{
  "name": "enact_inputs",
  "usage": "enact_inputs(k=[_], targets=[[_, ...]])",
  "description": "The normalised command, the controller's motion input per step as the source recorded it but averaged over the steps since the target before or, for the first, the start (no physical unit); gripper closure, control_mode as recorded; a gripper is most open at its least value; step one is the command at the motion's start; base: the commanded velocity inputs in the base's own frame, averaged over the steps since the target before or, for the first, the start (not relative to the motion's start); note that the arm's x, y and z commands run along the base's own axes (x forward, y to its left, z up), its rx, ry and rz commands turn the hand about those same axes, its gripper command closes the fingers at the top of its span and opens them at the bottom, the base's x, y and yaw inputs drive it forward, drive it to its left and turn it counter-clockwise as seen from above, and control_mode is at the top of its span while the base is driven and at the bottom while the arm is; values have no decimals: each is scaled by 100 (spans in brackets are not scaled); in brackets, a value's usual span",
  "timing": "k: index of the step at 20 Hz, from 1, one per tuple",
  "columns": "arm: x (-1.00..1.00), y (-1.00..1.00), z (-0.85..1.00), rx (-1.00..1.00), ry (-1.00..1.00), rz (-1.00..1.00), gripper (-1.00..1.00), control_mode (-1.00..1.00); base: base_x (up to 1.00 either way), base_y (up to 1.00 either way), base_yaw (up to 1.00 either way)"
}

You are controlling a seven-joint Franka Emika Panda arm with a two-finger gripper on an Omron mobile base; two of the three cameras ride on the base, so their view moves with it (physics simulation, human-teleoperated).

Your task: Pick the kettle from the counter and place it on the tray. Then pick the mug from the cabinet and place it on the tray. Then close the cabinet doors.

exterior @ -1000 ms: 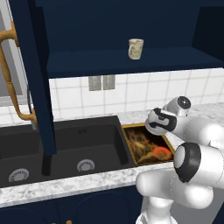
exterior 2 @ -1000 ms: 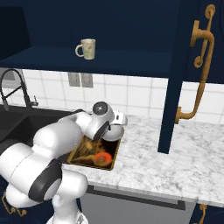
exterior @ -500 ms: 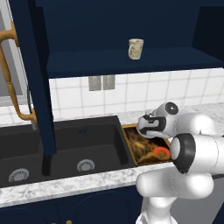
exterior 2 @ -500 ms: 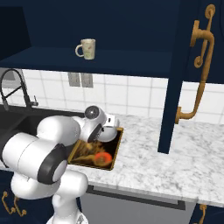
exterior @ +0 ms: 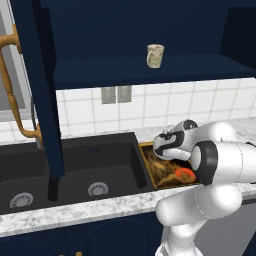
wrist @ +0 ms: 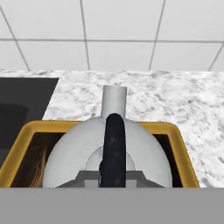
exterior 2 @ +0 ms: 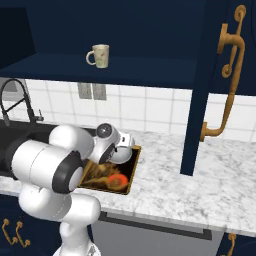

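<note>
My pincer point(exterior: 162, 145) hangs low over the tray point(exterior: 150, 167), at the tray's far end, nearest the tiled wall. In the hand view my fingertips are hidden, so I cannot tell whether the pincer is wide, narrow, or clamped on anything.

The kettle point(wrist: 107, 151) sits inside the tray point(wrist: 17, 155), directly below my hand. Its black arched handle point(wrist: 113, 146) runs straight up the centre of the hand view. Its short spout point(wrist: 114, 101) points past the tray's far rim toward the tiled wall. In the right base view the kettle point(exterior 2: 121, 155) shows as a grey dome at the tray's far end, partly covered by my wrist.

The tray point(exterior 2: 131, 172) rests on the counter point(exterior 2: 200, 175), just beside the black sink point(exterior: 75, 172). The orange-red round mark point(exterior: 186, 175) lies toward the tray's near end.

The mug point(exterior: 155, 55) stands upright on the cabinet shelf point(exterior: 125, 72), above the tray and well apart from it. In the right base view the mug point(exterior 2: 98, 55) has its handle turned to the picture's left.

Both cabinet doors stand swung outward: one door point(exterior: 37, 95) over the sink side of the tray, the other door point(exterior 2: 212, 85) over the counter on the tray's opposite side. Each carries a curved brass handle point(exterior 2: 227, 75).
</note>
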Motion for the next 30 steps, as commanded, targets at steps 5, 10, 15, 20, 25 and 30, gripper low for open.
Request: enact_inputs(k=[5, 10, 15, 20, 25, 30], targets=[[2, 0, -24, 0, 0, 0, -100, -100, 0, 0, 0], [-1, 0, 1, 0, 0, 0, -100, -100, 0, 0, 0], [-9, 0, 35, 0, 0, 0, -100, -100, 0, 0, 0], [-43, 0, 55, 0, 0, 0, -100, -100, 0, 0, 0], [-49, 3, 76, 0, -1, -2, -100, -100, 0, 0, 0], [-42, 21, 85, 0, -7, -12, -100, -100, 0, 0, 0]])
